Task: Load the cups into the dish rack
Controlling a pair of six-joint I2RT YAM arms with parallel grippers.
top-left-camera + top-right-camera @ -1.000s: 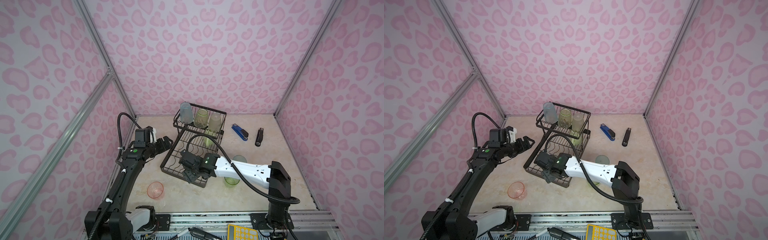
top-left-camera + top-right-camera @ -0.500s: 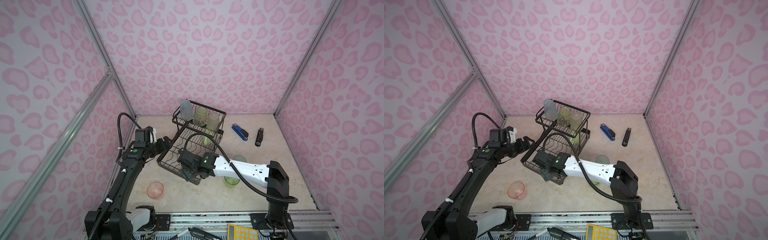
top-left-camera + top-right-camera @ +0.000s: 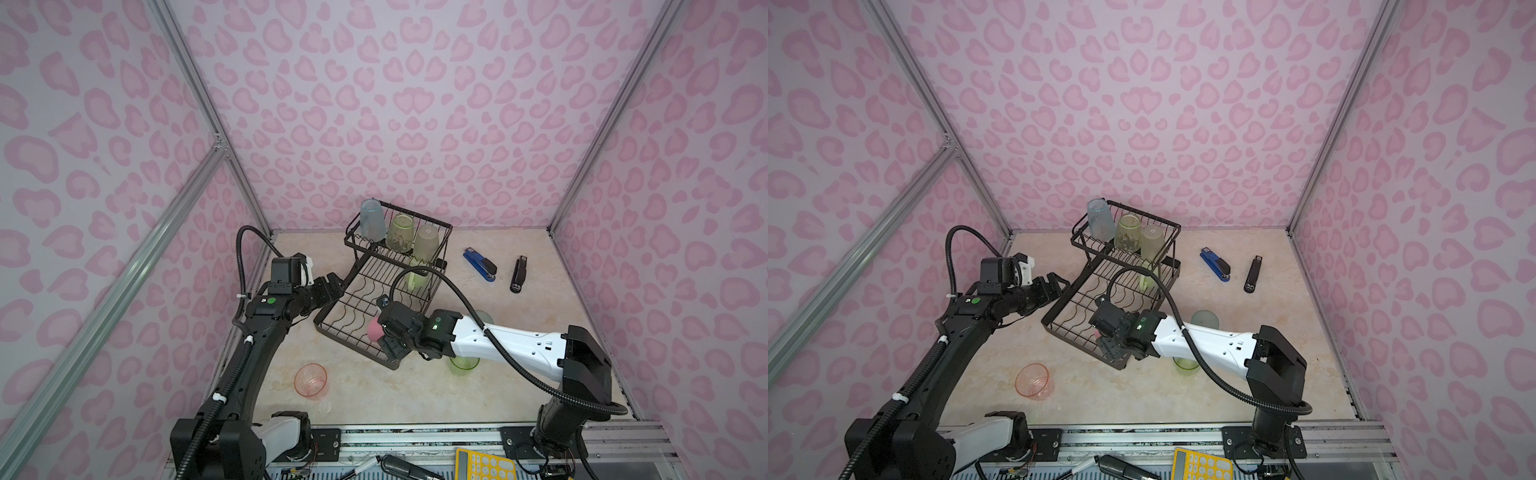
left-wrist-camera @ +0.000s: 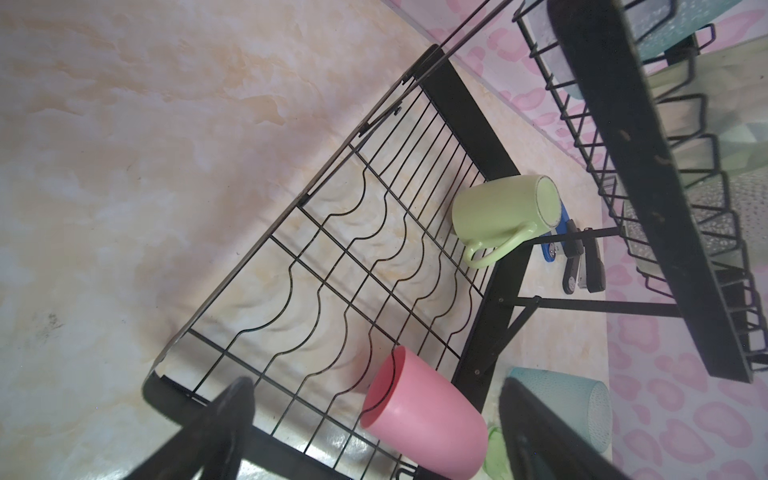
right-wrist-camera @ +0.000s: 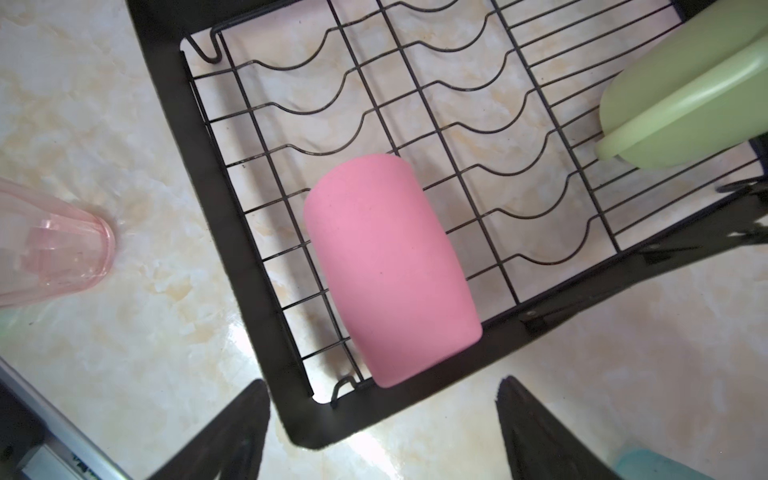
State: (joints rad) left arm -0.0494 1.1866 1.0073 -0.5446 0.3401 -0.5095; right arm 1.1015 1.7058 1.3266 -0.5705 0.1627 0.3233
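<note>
Solid pink plastic tumbler [image 5: 390, 270] dropped into the black wire dish rack [image 5: 212, 208].
It lies on its side in the lower tray. The right pincer [image 5: 382, 390] has let go and gapes wide. The left pincer [image 3: 336, 286] is wide and empty at the rack's edge. Tumblers remain on the counter [image 3: 415, 395].

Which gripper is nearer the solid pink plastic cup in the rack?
Right. Right gripper, open, hovers just off the solid pink plastic cup's end; left gripper, open, sits beside the black wire dish rack's opposite rim.

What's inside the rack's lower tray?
A solid pink cup lies on its side at the near end; a pale-green mug sits at the raised basket's end. In top views the right arm covers part.
</note>
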